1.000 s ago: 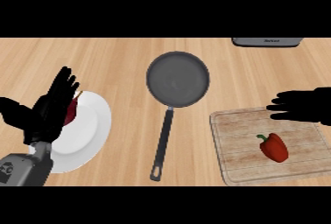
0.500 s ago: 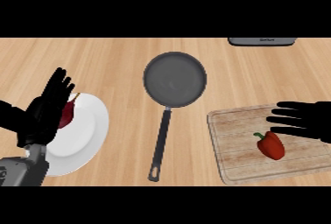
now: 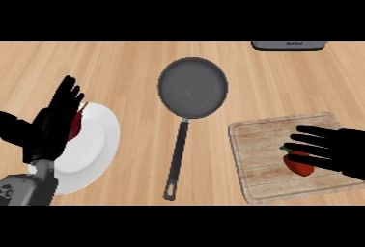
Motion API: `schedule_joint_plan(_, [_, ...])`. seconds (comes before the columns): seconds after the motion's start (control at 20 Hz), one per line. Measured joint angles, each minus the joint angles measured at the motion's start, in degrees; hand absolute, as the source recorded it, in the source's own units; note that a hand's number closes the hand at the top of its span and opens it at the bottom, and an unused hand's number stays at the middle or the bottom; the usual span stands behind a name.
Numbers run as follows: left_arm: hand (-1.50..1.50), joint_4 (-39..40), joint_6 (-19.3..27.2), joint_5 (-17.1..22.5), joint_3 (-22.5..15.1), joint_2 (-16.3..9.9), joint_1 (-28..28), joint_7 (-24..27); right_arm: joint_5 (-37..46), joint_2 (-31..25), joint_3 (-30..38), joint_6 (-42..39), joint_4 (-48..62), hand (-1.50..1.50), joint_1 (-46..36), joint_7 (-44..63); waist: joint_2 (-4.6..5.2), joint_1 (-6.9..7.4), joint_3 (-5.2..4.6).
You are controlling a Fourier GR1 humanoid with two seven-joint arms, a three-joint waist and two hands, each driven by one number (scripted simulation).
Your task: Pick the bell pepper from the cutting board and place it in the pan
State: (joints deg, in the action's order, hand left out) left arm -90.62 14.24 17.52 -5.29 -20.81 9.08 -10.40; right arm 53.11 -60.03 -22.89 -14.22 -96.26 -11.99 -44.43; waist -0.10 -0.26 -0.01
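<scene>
A red bell pepper (image 3: 298, 164) with a green stem lies on the wooden cutting board (image 3: 260, 140) at the right. My right hand (image 3: 341, 150) hovers over it, fingers straight and spread toward the left, covering part of the pepper. The dark pan (image 3: 192, 88) sits at the counter's middle, its long handle (image 3: 178, 157) pointing toward me. My left hand (image 3: 50, 123) rests open at the left, fingers up, over the white plate.
A white plate (image 3: 92, 149) lies at the left with a dark red item (image 3: 77, 123) partly hidden behind my left hand. A grey appliance edge (image 3: 288, 45) shows at the top right. Bare wooden counter lies between the pan and the board.
My right hand has come down and toward me from beyond the board, now covering the pepper's top part. The left hand has stayed where it was.
</scene>
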Motion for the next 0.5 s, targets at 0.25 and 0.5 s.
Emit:
schedule_joint_plan(0.25, [0.0,0.4,-0.8,-1.2,0.8,1.3,0.4,-0.5,5.7,4.7,0.6,-0.6,-0.1,-1.5,1.7,3.0,0.06,0.18,0.01])
schedule_joint_plan(0.5, [0.0,0.4,-1.8,-2.7,1.2,3.0,-0.3,0.0,10.8,10.6,0.7,-1.9,3.5,-1.5,-0.2,2.7,0.12,0.43,0.02])
